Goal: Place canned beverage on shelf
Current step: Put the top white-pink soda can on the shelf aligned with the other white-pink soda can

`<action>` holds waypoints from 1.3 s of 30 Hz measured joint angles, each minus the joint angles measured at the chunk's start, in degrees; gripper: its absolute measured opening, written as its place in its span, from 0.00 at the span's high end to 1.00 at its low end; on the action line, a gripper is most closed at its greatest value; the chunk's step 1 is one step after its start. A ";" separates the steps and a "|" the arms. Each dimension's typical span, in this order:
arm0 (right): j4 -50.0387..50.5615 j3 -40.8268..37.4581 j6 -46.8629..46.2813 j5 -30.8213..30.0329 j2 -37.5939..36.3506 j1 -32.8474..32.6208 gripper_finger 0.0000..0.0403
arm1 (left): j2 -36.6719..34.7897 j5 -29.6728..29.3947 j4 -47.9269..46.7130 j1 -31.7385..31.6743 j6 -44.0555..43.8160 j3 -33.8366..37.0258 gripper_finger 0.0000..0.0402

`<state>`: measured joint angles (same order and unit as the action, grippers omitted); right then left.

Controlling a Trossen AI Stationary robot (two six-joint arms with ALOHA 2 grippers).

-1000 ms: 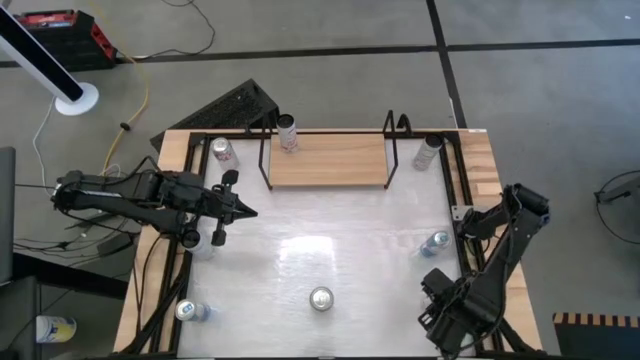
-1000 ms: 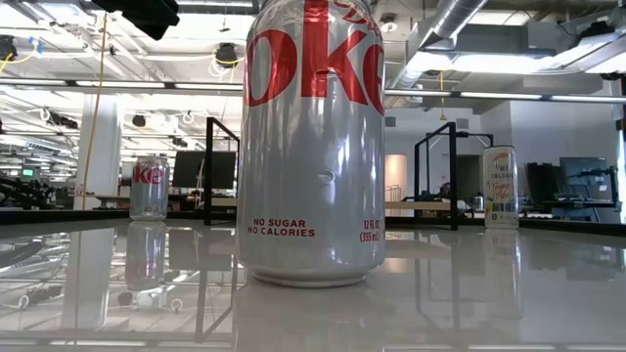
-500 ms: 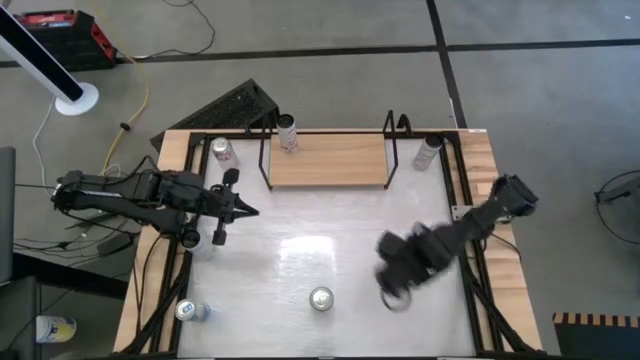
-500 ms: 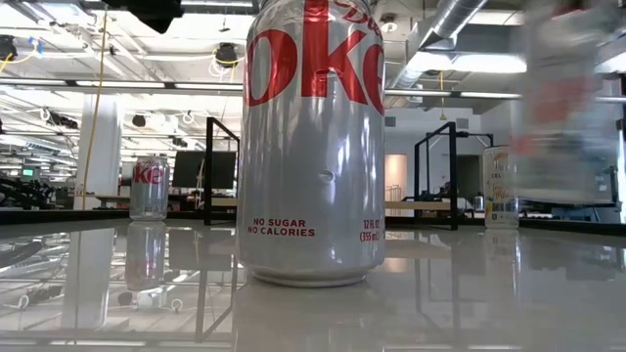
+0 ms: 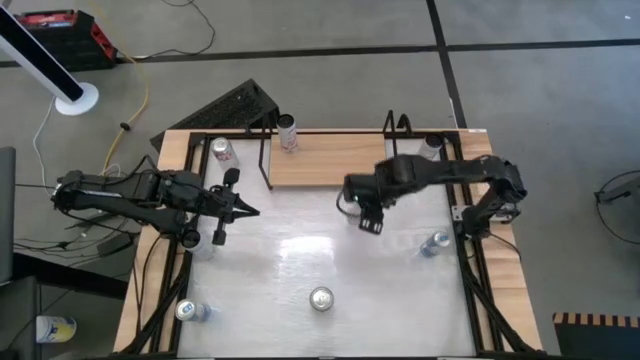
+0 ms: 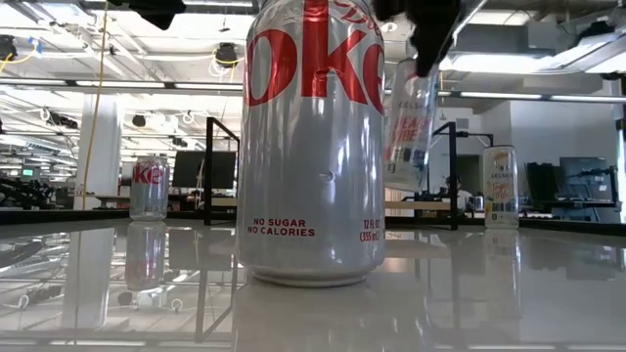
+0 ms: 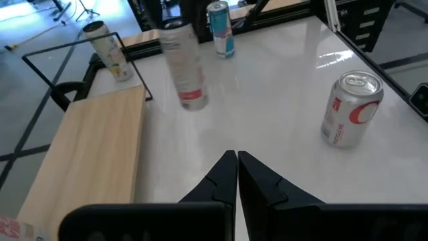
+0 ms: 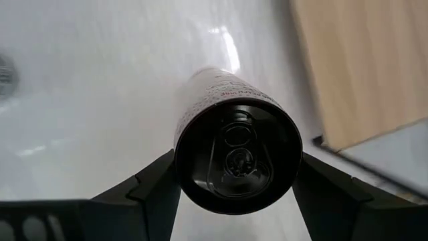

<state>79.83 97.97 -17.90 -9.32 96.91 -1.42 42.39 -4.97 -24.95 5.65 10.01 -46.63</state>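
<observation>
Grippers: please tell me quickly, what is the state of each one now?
Left gripper: closed, holding nothing.
Right gripper: closed on a can, carried in the air in front of the shelf.

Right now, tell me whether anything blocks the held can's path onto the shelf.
Nothing visible does. The right gripper holds the can in the air just in front of the shelf. The board's only can stands at its far-left end, leaving the near section bare.

Open-plan lab: exposed ceiling ducts (image 6: 460,15), monitors (image 6: 201,166).
</observation>
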 joint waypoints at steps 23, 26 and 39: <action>-6.77 0.00 14.97 3.40 7.18 4.40 0.29 | 0.42 6.21 36.40 0.04 -8.96 20.49 1.00; -6.65 0.00 15.35 3.38 6.96 4.40 0.21 | 3.01 6.21 42.46 0.04 -9.00 22.29 1.00; -5.37 0.00 16.55 3.36 6.81 4.17 0.12 | 18.86 4.93 59.61 0.04 -4.55 22.34 0.84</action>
<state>74.46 97.97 -1.35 -5.96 103.72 2.75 61.25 -0.04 34.66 5.69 5.46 -24.29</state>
